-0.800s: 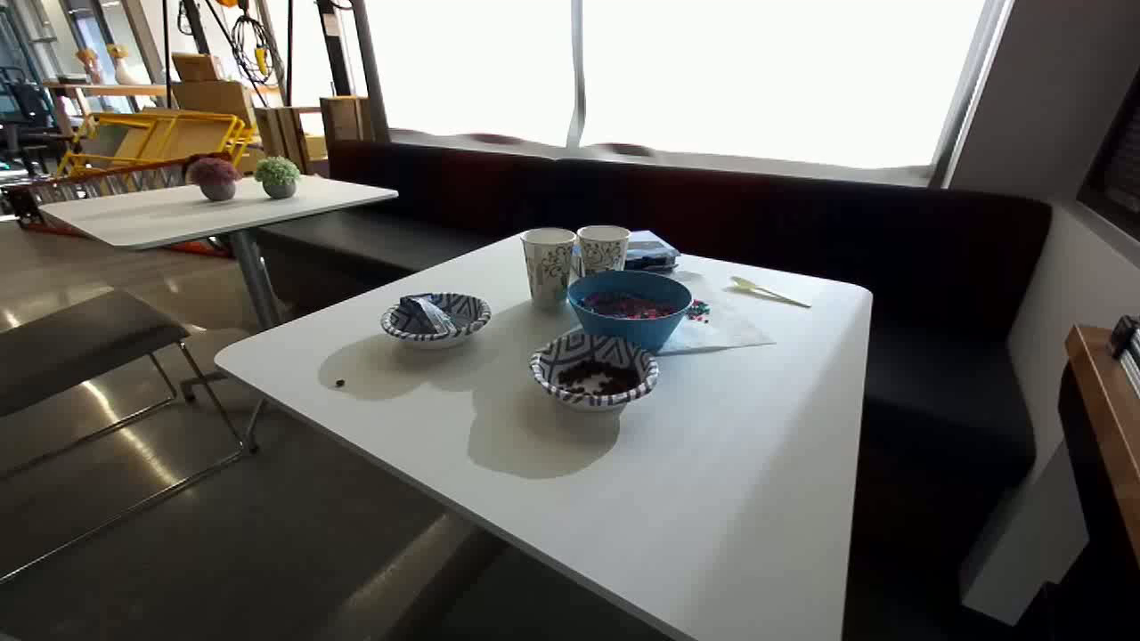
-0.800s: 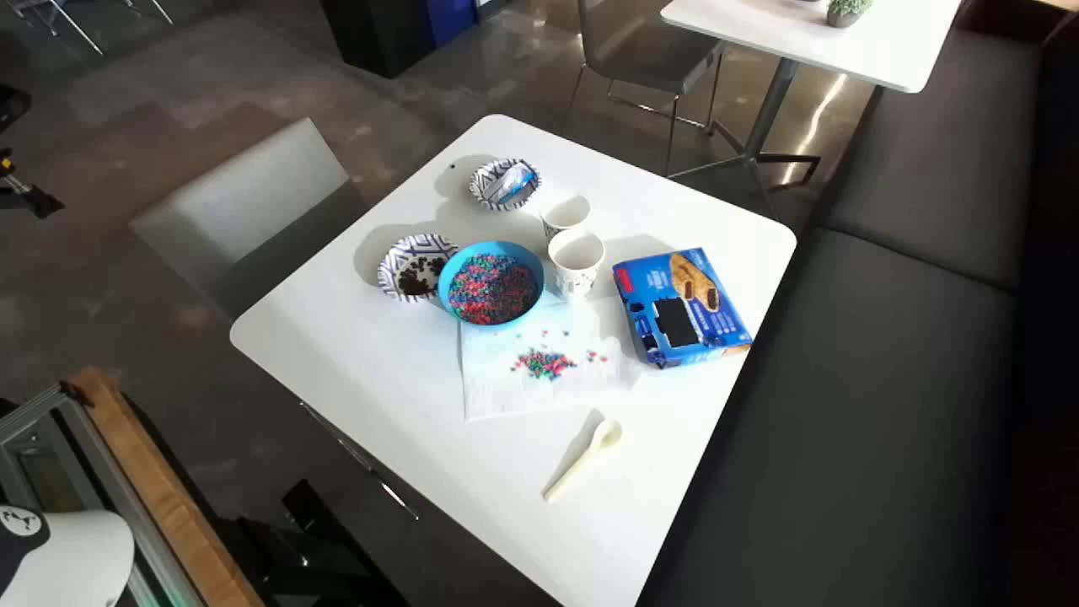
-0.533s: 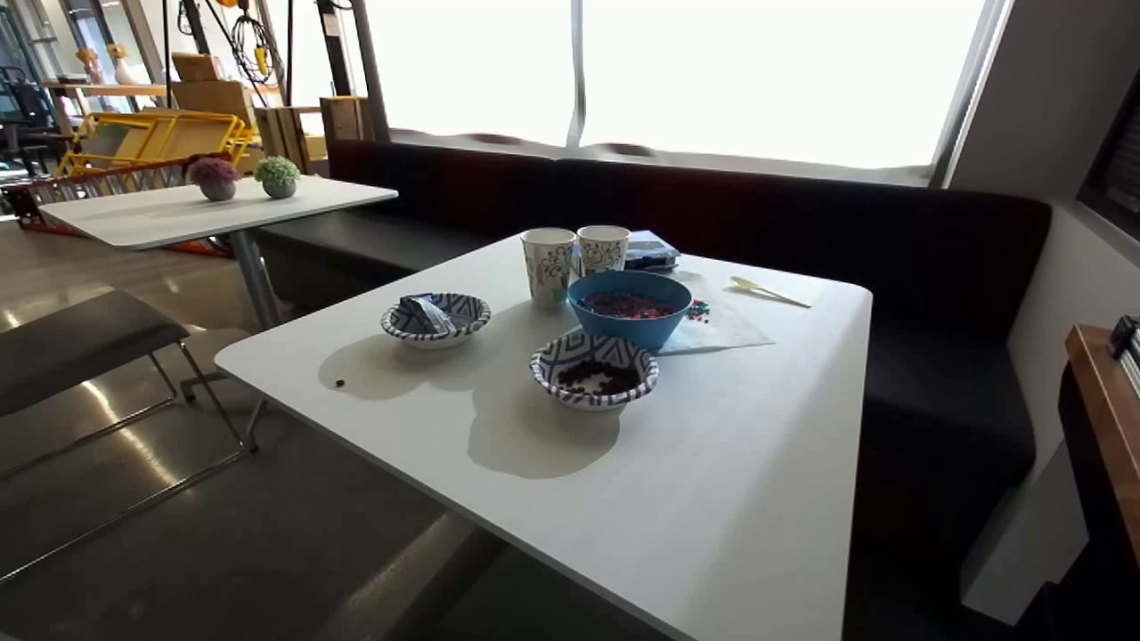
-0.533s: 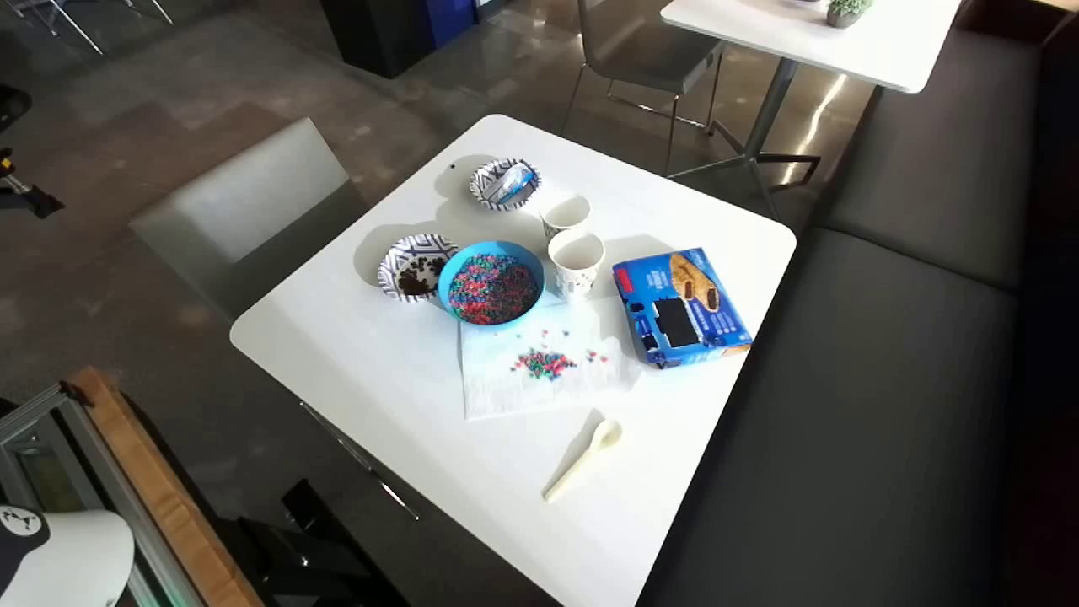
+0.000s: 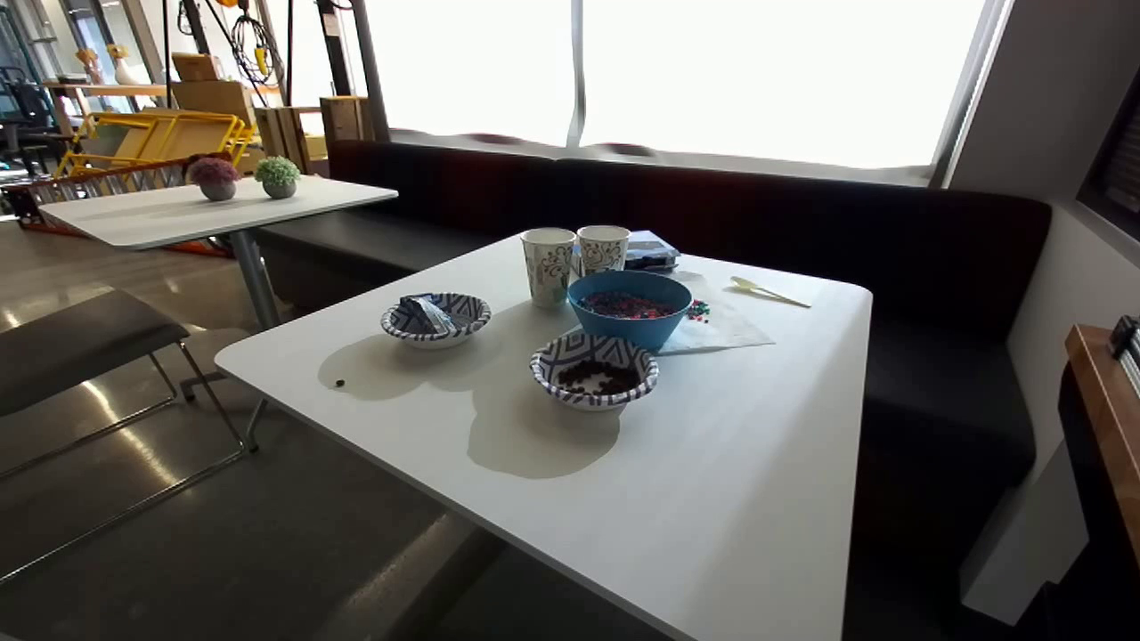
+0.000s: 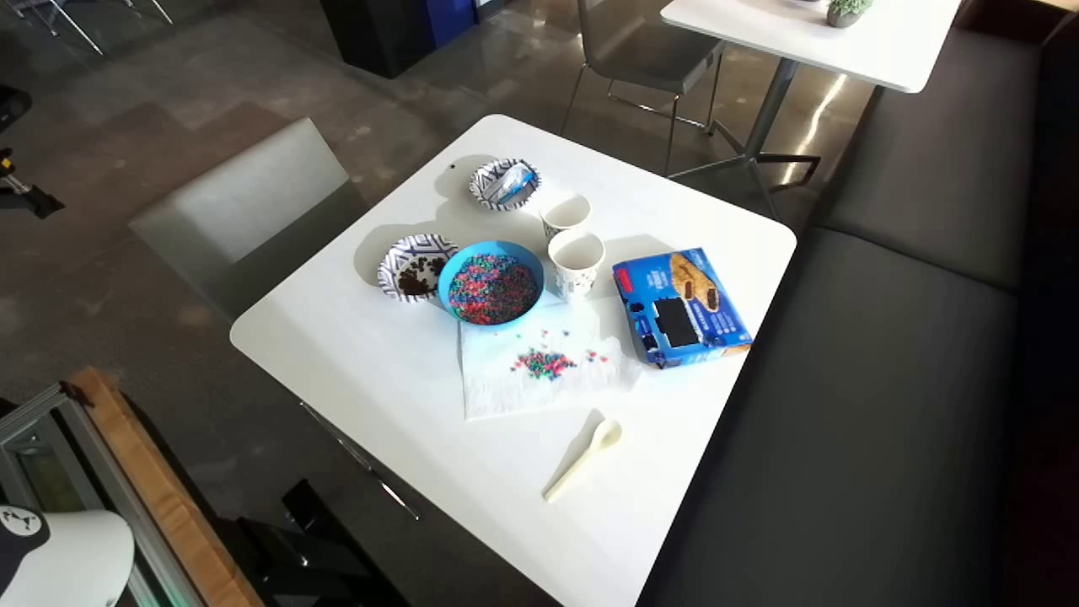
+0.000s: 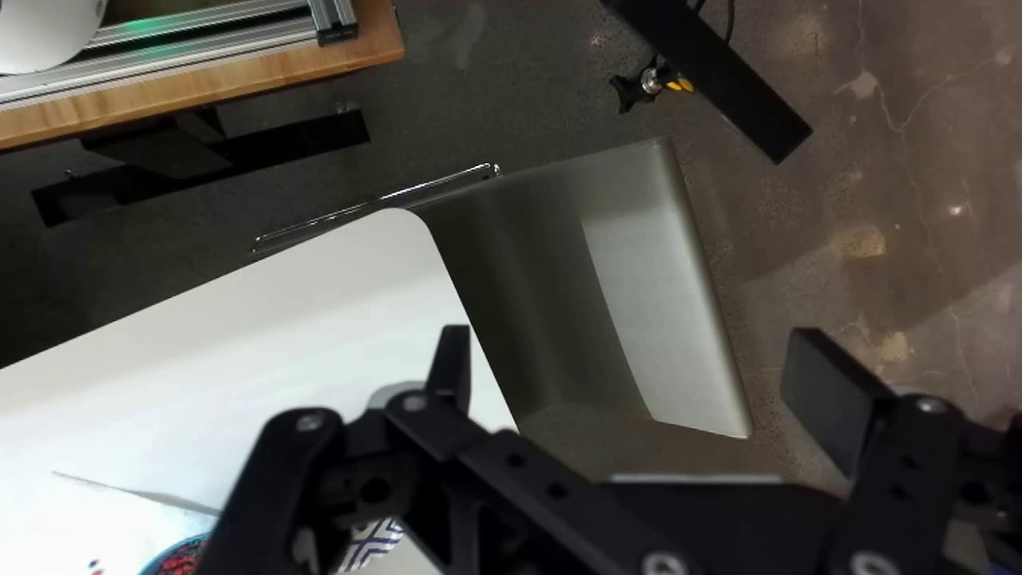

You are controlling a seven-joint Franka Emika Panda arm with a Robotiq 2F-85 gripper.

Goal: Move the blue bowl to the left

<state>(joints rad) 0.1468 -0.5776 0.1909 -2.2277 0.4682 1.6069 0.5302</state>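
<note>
The blue bowl (image 5: 629,331) stands upright on the white table, filled with small red, blue and green bits. It also shows from above in an exterior view (image 6: 526,258). In the wrist view only a sliver of its rim (image 7: 164,551) shows at the bottom left, partly behind the gripper. My gripper (image 7: 639,367) is open and empty in the wrist view, its fingers wide apart. It is over the table edge and a chair, away from the bowl. Neither exterior view shows the gripper; the white arm part (image 6: 76,556) shows at the lower left of an exterior view.
A patterned bowl with dark bits (image 6: 413,278) is close beside the blue bowl. Two paper cups (image 6: 577,263) stand on its other side. A patterned bowl with a packet (image 6: 504,185), a blue box (image 6: 683,308), a napkin with spilled bits (image 6: 497,396) and a spoon (image 6: 582,461) lie around.
</note>
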